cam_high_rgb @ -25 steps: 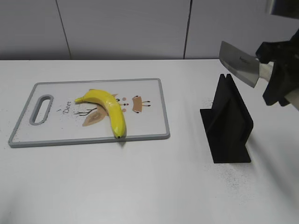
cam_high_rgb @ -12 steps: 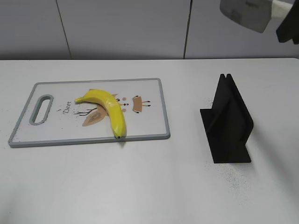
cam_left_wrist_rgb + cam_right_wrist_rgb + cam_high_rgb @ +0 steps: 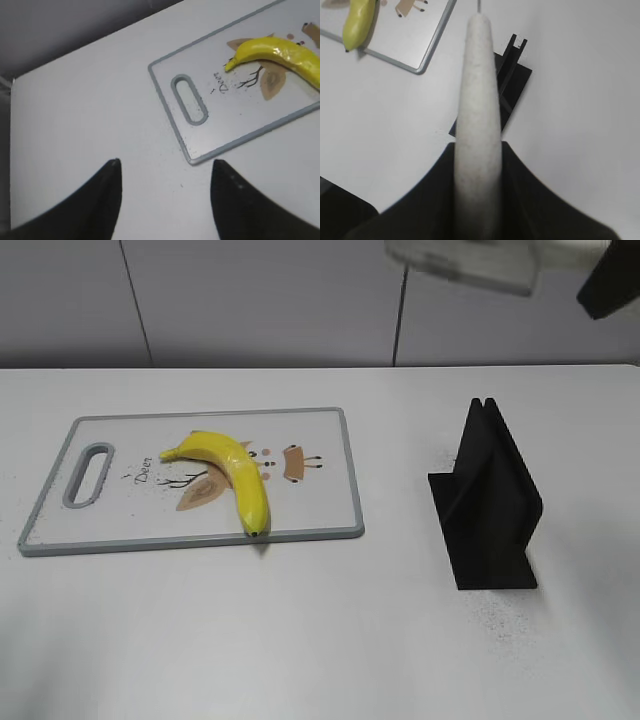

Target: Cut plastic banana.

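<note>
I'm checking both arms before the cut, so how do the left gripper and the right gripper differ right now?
The left gripper is open and empty; the right gripper is shut on the knife.

The left gripper hovers over bare table beside the cutting board's handle end, while the right gripper is raised above the black knife stand.

Both are black, and neither touches the banana.

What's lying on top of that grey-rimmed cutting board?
A yellow banana lies on the cutting board, its lower tip at the near edge. Printed deer drawings show around it; the banana covers part of them, so that bit stays hidden.
</note>
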`<state>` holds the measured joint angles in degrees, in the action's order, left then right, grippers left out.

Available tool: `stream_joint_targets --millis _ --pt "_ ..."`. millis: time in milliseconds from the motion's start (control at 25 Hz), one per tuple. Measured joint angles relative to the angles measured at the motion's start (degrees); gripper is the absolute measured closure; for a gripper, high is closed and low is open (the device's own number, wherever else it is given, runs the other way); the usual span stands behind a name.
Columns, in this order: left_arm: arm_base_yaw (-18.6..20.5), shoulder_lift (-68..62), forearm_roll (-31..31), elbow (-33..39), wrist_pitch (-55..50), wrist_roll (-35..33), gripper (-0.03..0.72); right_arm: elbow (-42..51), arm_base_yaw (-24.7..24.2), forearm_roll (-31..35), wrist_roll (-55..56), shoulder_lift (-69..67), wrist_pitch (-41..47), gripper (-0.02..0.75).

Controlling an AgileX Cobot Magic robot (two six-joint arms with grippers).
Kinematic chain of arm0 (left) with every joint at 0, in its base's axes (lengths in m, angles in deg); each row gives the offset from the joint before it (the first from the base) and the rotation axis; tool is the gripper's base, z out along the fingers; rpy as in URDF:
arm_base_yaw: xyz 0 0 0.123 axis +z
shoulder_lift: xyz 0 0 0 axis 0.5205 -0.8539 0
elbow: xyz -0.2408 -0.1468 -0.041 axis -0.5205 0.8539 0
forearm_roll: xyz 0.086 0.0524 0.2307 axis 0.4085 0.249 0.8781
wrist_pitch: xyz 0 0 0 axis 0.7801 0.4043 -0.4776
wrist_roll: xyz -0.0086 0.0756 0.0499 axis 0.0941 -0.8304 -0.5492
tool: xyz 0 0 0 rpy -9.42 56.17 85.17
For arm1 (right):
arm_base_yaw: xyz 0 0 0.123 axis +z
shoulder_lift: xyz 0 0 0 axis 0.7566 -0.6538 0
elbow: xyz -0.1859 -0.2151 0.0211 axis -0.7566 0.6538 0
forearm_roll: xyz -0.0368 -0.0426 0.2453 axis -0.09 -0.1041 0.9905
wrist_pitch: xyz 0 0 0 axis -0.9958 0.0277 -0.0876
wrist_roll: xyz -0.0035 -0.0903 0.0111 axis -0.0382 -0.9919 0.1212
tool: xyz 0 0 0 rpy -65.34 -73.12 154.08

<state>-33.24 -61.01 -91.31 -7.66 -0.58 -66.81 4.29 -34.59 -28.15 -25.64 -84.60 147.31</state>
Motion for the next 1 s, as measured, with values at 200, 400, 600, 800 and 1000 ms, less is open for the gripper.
stream_joint_targets --millis 200,400,600,800,1000 --pt "0.0 -10.9 -9.5 -13.6 -4.6 -16.4 0.138 -4.1 0.5 2.4 -20.7 -6.8 0.0 0.548" --pt "0.0 -22.8 -18.5 -25.9 -11.6 -36.9 0.138 -11.1 5.5 2.4 -38.0 -13.9 0.0 0.548" --pt "-2.4 -32.4 -22.6 -35.2 -15.4 -46.4 0.138 -20.1 10.9 2.4 -45.2 -22.9 -0.1 0.548" --pt "-9.1 -39.8 -20.2 -39.4 -15.6 -49.3 0.138 -28.3 13.6 6.1 -48.3 -31.0 -0.1 0.549" --pt "-12.3 -46.1 -14.2 -39.6 -14.0 -49.6 0.138 -31.6 14.0 11.7 -51.8 -35.2 -0.1 0.549"
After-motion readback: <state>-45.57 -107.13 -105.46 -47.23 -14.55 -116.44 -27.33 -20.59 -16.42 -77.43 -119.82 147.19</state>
